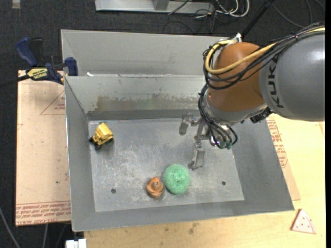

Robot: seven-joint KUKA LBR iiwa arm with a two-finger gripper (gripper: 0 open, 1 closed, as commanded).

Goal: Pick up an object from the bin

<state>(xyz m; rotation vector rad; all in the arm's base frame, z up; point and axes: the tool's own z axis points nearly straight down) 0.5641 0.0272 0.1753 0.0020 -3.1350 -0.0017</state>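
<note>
Gripper position: the gripper (pixel 195 158) hangs low over the bin floor, right of centre, its tip just above and to the right of the green round thing.
Gripper state: how far it is open cannot be told from this view. Nothing is seen held in it.
Wrist: an orange cover (pixel 235 76) sits above the gripper, with a loop of cables (pixel 223 136) hanging under it. The grey arm (pixel 302 76) enters from the right.
Nearest thing: a green fuzzy ball (pixel 177 179) lies on the floor near the front wall, just beside the gripper tip. Whether the two touch cannot be told.
Next thing: a small orange-brown thing (pixel 154 187) lies against the left side of the green fuzzy ball, touching it or very nearly so.
Farthest thing: a yellow toy vehicle (pixel 102 135) lies well apart at the left, close to the left wall of the bin (pixel 77 138).
Likely target: judged by nearness alone, the green fuzzy ball. This is not certain.
Task done: the approach appears made, as the gripper is down inside the bin and near a thing.
Task left: closing on a thing, lifting it and carrying it clear of the bin. All three things rest on the floor, so no pick is complete.
Count, green fuzzy ball: one.
Count, orange-brown thing: one.
Count, yellow toy vehicle: one.
Count, loose things in total: three.
Count, grippers: one.
</note>
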